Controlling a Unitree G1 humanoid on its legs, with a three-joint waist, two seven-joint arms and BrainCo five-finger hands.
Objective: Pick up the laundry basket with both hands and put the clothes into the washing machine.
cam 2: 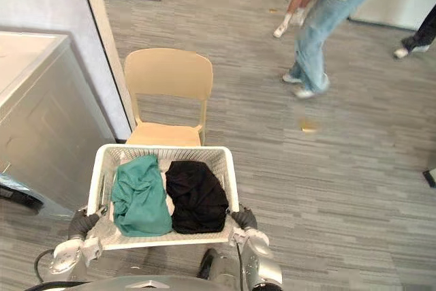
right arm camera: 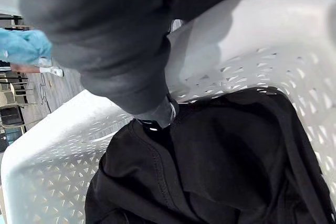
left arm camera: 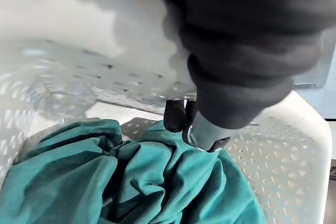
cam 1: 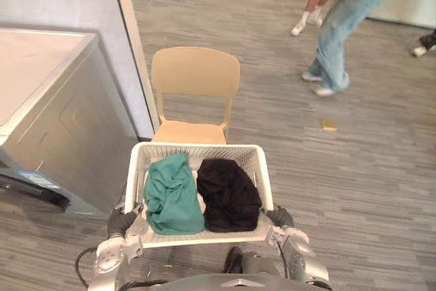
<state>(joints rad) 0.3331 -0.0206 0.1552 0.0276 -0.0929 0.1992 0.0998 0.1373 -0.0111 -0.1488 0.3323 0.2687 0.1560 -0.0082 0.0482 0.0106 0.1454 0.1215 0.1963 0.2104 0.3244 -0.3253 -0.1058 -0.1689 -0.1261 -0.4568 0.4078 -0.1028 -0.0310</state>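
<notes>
1. Load. The white perforated plastic laundry basket (cam 1: 225, 146) sits directly in front of me, carried between my two hands. I cannot tell whether its far rim touches the seat of the tan plastic chair (cam 1: 195, 73) that stands just beyond it.

2. Contents. A crumpled teal cloth garment (cam 1: 172, 195) fills the left half of the basket. A bunched black cloth garment (cam 1: 228, 194) fills the right half. The two touch along the middle.

3. Left hand (cam 1: 122, 221). It grips the basket at the near left corner. The fingers (left arm camera: 175, 116) are curled over the rim and reach down the inner wall, with their dark tips against the teal garment.

4. Right hand (cam 1: 281, 217). It grips the near right corner. Its cover lies over the rim, and the little of its fingers (right arm camera: 159, 115) that shows hooks inside the wall, just above the black garment.

5. Target. The grey metal washing machine (cam 1: 61, 134) stands to my left, beside the chair and apart from the basket.

6. Surroundings. A person in light blue jeans (cam 1: 344, 25) stands on the grey wood-pattern floor (cam 1: 354, 182), well beyond the chair.
</notes>
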